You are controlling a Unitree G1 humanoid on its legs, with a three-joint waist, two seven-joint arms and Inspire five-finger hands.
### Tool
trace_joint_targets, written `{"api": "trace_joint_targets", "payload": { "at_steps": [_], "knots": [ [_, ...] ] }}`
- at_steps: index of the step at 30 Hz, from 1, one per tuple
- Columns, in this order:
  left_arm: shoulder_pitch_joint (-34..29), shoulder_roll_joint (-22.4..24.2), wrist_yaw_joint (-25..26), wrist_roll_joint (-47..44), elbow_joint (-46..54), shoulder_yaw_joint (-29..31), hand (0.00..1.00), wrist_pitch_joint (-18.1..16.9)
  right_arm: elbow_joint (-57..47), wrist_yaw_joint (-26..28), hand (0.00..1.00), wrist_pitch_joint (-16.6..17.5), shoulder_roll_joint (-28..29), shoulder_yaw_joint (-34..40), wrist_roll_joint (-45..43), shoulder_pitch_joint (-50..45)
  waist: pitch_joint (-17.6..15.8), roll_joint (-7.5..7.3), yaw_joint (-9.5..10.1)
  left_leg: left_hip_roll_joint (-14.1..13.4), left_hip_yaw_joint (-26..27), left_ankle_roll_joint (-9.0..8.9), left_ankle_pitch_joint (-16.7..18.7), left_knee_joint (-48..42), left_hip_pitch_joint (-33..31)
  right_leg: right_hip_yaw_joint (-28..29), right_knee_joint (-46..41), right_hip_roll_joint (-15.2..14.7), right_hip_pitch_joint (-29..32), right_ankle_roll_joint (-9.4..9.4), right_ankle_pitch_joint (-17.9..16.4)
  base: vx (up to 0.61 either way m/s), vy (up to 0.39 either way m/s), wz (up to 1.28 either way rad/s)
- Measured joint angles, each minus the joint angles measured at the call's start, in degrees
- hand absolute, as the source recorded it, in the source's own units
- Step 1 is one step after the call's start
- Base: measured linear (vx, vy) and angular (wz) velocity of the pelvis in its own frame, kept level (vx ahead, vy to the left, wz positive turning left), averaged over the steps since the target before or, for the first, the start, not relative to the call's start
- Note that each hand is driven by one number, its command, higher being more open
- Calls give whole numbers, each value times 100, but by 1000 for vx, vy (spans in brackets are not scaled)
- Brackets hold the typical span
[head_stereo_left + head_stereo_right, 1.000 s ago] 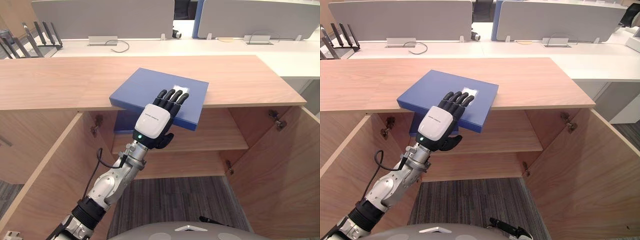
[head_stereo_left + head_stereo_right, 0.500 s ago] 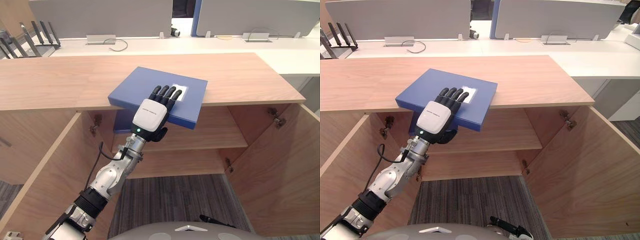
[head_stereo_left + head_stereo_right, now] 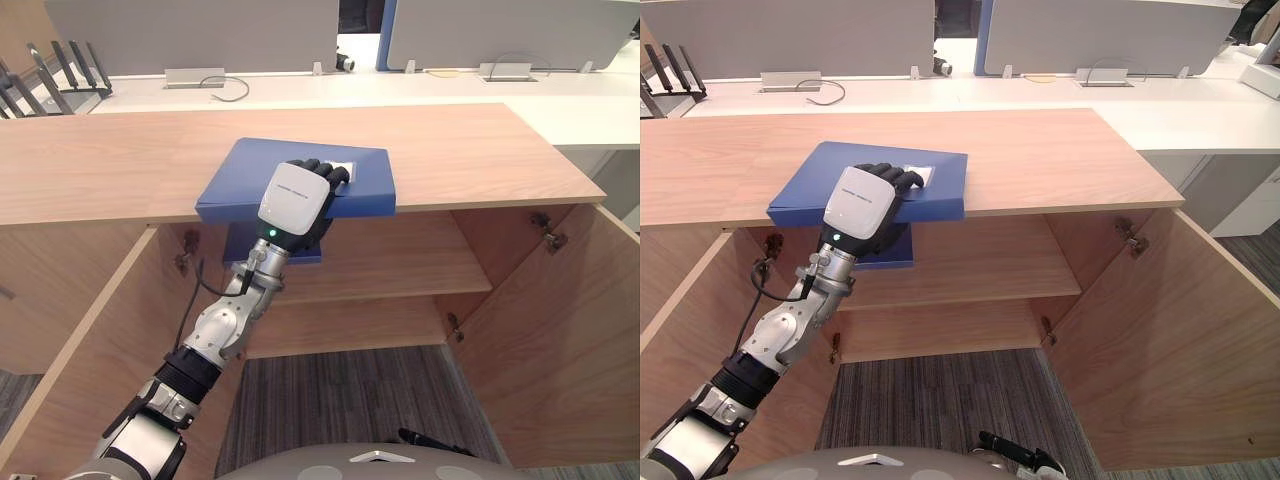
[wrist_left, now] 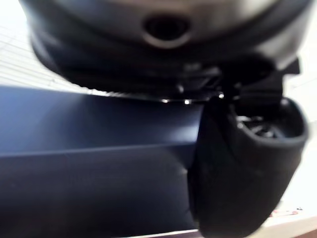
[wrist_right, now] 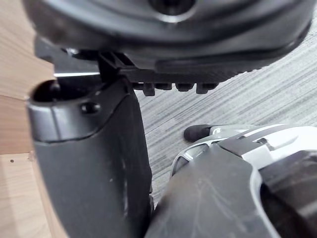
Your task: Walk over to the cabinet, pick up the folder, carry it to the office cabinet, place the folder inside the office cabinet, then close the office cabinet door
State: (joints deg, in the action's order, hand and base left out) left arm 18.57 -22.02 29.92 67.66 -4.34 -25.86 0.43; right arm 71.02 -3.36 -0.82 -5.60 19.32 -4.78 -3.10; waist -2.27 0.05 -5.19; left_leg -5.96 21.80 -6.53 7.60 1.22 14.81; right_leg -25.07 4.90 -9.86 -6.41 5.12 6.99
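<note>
Left eye view: pick-up step in hand. Left hand (image 3: 295, 200) sits on the blue folder (image 3: 235, 175), fingers curled over its top face and thumb tucked beneath the overhanging front edge. As far as the left wrist view shows, this is a pinch grasp. Folder lies flat on the cabinet top (image 3: 480, 150), its near edge jutting past the front lip. Long axis runs roughly parallel to that lip, left to right; white label (image 3: 926, 176) sits toward the far right corner. Right hand (image 5: 94, 163) hangs over the carpet (image 5: 257, 84), open and empty. Judgement: next, draw the folder clear of the top, kept level, then lower it to the shelf (image 3: 400, 270) between the open doors (image 3: 560, 340).
</note>
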Motion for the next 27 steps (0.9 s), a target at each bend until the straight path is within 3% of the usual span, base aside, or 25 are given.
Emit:
{"api": "trace_joint_targets", "payload": {
  "at_steps": [5,9,13,18,27],
  "knots": [
    [-18,138,-13,-4,-39,-13,0,1,0,-11,100,0,15,39,0,-8,-23,-14,10,8,-7,7,5,1,12,-5,0,-9,-16,0,0,0,0,0],
    [-236,268,-181,-39,533,-238,0,-45,0,-24,100,8,20,45,-1,-39,-49,-12,41,26,-46,23,18,-15,-35,7,-31,-43,-7,27,17,-2,0,5],
    [-578,508,-361,-449,1204,-680,0,-472,10,-81,100,8,26,42,-3,-60,-47,-15,51,33,-36,52,70,-88,-72,32,-33,-78,3,52,33,0,0,0],
    [-799,980,-931,-1935,1795,-1049,0,-1295,18,-103,100,7,10,20,-12,-104,27,12,95,23,-9,70,181,-269,-151,96,-35,-107,27,57,36,-12,-7,-3],
    [-1223,1299,-1405,-4402,2317,-1121,0,-1456,35,-102,100,6,-106,-142,-17,-217,218,126,211,-4,-37,66,197,-312,-188,110,-36,-99,25,72,20,-43,-29,0]
  ]
}}
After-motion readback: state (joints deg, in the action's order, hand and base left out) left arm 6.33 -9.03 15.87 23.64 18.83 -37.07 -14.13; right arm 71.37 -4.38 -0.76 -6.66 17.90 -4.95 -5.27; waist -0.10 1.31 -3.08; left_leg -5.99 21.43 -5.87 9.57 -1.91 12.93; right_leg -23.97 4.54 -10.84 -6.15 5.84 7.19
